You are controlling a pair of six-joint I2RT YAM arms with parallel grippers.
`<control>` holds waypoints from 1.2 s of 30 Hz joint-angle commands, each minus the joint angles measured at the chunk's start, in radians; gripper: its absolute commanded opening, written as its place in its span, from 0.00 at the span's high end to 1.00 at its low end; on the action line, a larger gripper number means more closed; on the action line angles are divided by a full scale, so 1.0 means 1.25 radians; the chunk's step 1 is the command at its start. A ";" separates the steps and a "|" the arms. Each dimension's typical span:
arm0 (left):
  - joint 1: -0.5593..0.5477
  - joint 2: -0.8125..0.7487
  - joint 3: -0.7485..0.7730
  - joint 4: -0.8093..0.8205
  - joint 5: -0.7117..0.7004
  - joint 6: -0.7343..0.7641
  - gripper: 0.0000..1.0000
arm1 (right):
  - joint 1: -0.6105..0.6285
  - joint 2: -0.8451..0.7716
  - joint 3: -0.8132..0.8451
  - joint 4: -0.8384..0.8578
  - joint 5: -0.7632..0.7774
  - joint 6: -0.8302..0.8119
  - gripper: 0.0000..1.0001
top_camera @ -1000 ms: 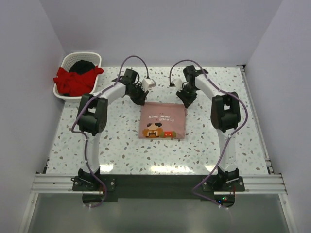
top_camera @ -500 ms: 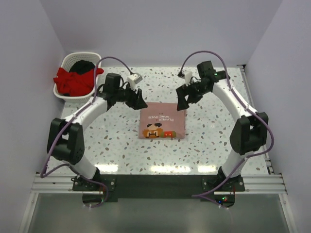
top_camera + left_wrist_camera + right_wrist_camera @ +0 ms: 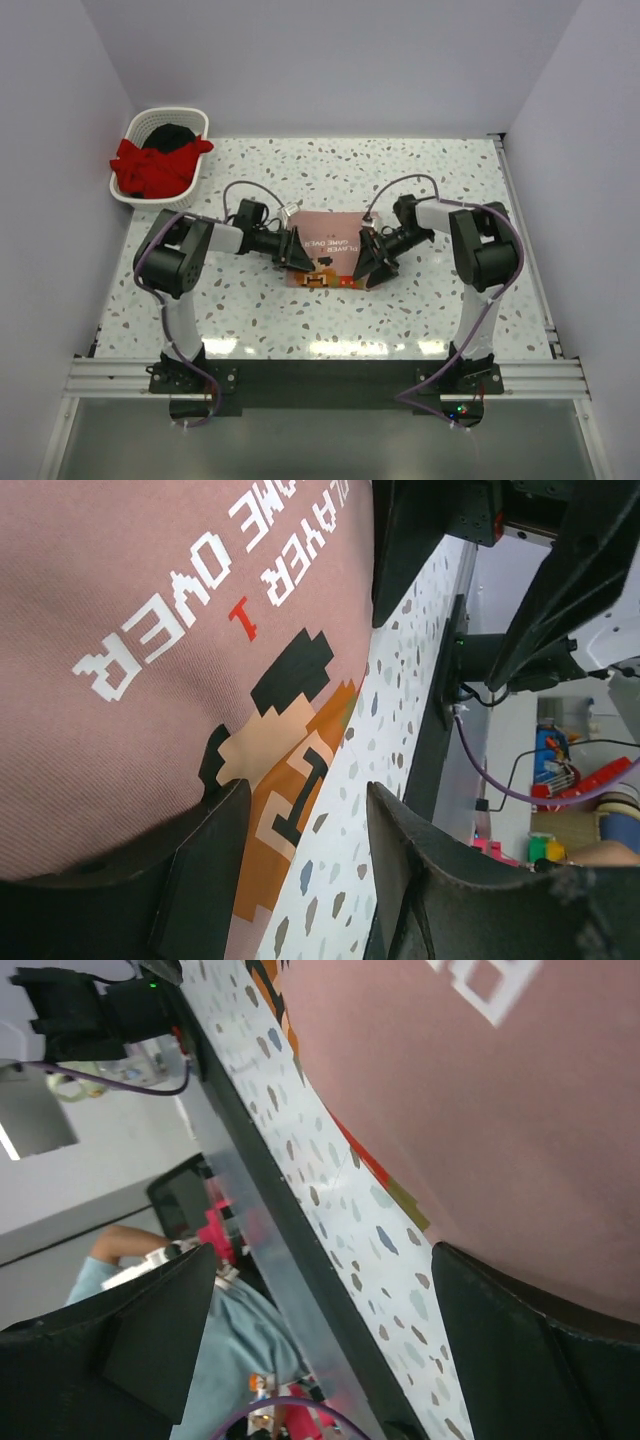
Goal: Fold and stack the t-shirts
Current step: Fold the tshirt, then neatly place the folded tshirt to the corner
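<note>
A dusty pink t-shirt (image 3: 335, 238) with a pixel print lies folded into a flat rectangle in the middle of the table. My left gripper (image 3: 297, 250) sits low at its left edge and is open. In the left wrist view one finger (image 3: 190, 880) rests over the printed pink cloth (image 3: 150, 630), the other over bare table, and nothing is held. My right gripper (image 3: 367, 260) stands wide open at the shirt's near right corner, with the pink t-shirt (image 3: 500, 1110) beside one finger (image 3: 530, 1350). A red t-shirt (image 3: 150, 165) and a black t-shirt (image 3: 170, 133) lie crumpled in the basket.
The white slatted basket (image 3: 200, 120) stands at the far left corner of the speckled table (image 3: 450, 180). A black rail (image 3: 320, 380) runs along the near edge between the arm bases. White walls close in the left, right and far sides.
Both grippers have gone from shut to open. Both arms swung from the shirt's far edge to low positions at its left and right sides, near its front.
</note>
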 commanded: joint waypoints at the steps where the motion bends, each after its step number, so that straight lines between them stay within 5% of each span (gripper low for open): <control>1: 0.045 0.054 -0.011 -0.063 -0.072 0.060 0.44 | -0.039 0.048 -0.056 0.005 0.011 -0.042 0.07; 5: 0.050 -0.042 0.008 -0.199 -0.111 0.166 0.43 | -0.041 -0.014 -0.049 -0.072 -0.026 -0.113 0.08; 9: 0.017 -0.307 0.018 -0.202 -0.331 0.229 0.40 | -0.053 -0.152 0.003 -0.165 -0.034 -0.163 0.07; 12: -0.120 -0.369 0.082 -0.269 -0.640 0.331 0.34 | -0.075 -0.274 -0.003 -0.117 0.060 -0.115 0.05; 16: -0.303 -0.324 0.143 -0.302 -0.808 0.390 0.26 | -0.096 -0.406 -0.040 -0.021 0.229 -0.027 0.01; 27: -0.329 0.070 0.436 -0.429 -0.821 0.412 0.24 | -0.116 -0.497 -0.083 -0.012 0.326 -0.009 0.01; 31: -0.302 0.123 0.401 -0.520 -0.829 0.517 0.23 | -0.119 -0.488 -0.068 -0.028 0.344 -0.031 0.01; 36: -0.148 -0.010 0.205 -0.563 -0.781 0.591 0.24 | -0.119 -0.477 -0.047 -0.039 0.366 -0.052 0.01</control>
